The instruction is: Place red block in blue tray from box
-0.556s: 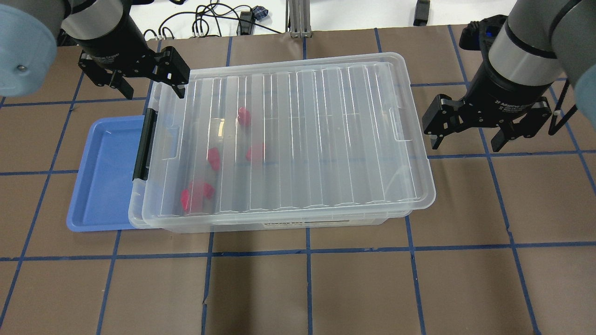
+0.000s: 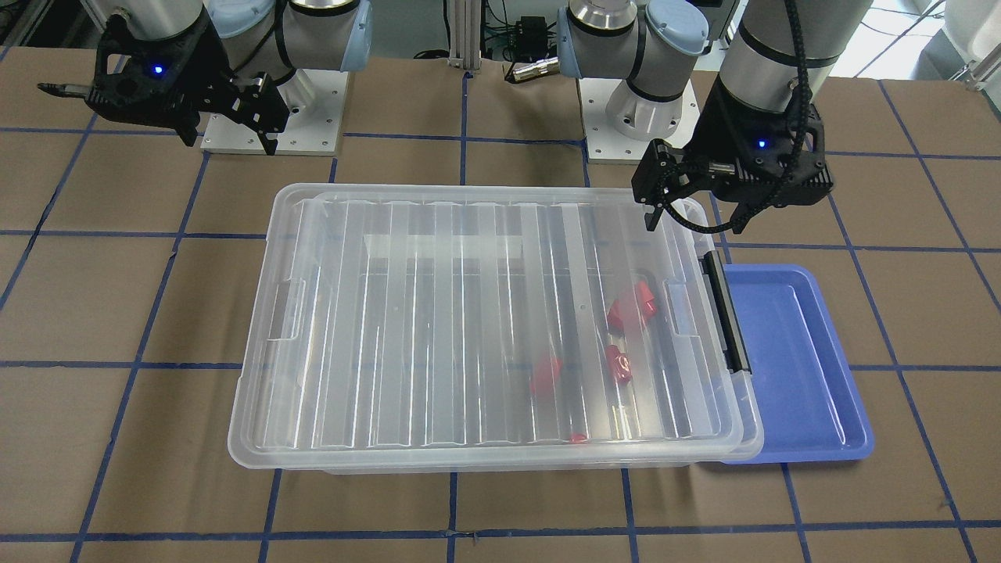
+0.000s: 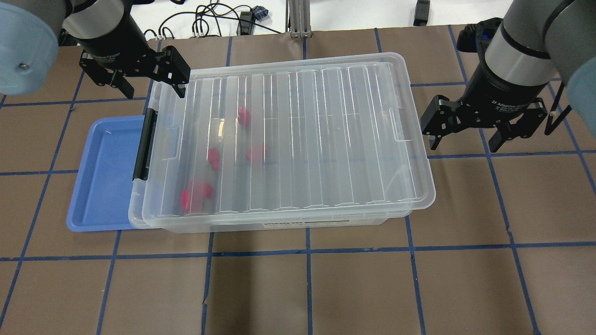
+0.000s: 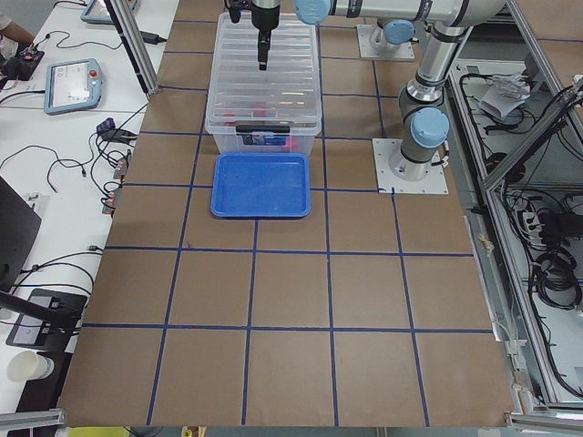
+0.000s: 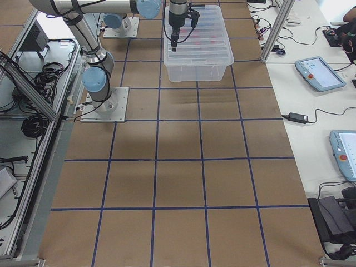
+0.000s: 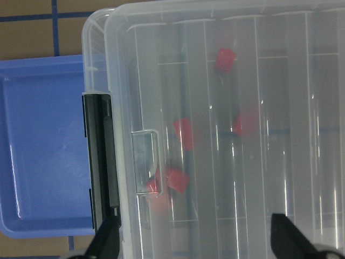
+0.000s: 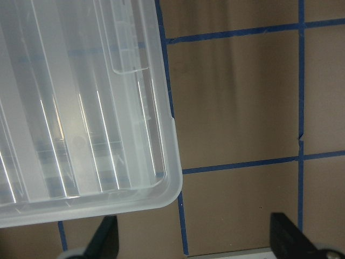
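Observation:
The clear box [image 3: 326, 139] stands mid-table with its ribbed lid on and a black latch bar [image 3: 142, 144] at its left end. Several red blocks show through the lid near that end, one of them a red block [image 3: 244, 116] toward the far side; they also show in the left wrist view [image 6: 183, 132]. The blue tray [image 3: 104, 172] lies empty against the box's left end. My left gripper [image 3: 151, 90] is open and empty above the box's far left corner. My right gripper [image 3: 463, 142] is open and empty just past the box's right end.
The table is brown paper with a blue tape grid [image 3: 307, 251]. Cables and a metal post [image 3: 298, 18] lie beyond the far edge. The arm bases [image 2: 626, 117] stand behind the box in the front-facing view.
My right gripper has stayed almost in place. My left gripper, the box, the tray and the blocks have hardly moved.

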Available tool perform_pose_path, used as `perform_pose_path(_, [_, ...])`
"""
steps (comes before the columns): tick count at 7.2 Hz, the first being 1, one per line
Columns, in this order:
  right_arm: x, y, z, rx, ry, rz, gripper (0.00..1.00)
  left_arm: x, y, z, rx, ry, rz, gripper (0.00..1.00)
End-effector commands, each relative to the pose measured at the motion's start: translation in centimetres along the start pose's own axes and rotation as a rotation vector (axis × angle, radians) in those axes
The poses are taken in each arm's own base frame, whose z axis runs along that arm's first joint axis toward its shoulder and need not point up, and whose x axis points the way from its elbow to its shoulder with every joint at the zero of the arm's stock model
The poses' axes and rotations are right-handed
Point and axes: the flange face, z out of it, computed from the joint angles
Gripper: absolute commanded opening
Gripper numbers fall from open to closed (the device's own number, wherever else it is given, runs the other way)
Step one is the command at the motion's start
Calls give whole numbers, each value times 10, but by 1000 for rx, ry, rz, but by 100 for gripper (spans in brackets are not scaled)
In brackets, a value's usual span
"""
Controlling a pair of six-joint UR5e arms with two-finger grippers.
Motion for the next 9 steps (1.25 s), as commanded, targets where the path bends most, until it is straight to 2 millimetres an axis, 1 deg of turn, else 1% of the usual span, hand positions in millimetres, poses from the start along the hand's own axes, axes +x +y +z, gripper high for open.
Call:
perform_pose_path(1, [1, -10, 10, -24, -3, -7, 100, 0, 0, 0, 1, 1, 0, 100])
perform_pose_path(2, [1, -17, 20, -47, -2, -11, 100, 0, 0, 0, 1, 1, 0, 100])
perform_pose_path(3, [0, -34, 42, -99, 9, -12, 100, 0, 0, -1, 2, 1, 0, 100])
perform_pose_path(4, [-1, -47, 41, -43, 3, -1, 100, 0, 0, -1, 2, 1, -2, 100])
perform_pose_path(5, [-3, -68, 52, 3, -3, 1, 100, 0, 0, 0, 1, 1, -2, 100])
perform_pose_path(6, [-6, -88, 66, 11, -3, -2, 100, 0, 0, -1, 2, 1, -2, 100])
perform_pose_path(7, [-7, -99, 76, 46, -4, -3, 100, 0, 0, -1, 2, 1, -2, 100])
perform_pose_path(9, [-8, -108, 87, 40, -4, 0, 100, 0, 0, 1, -1, 1, -2, 100])
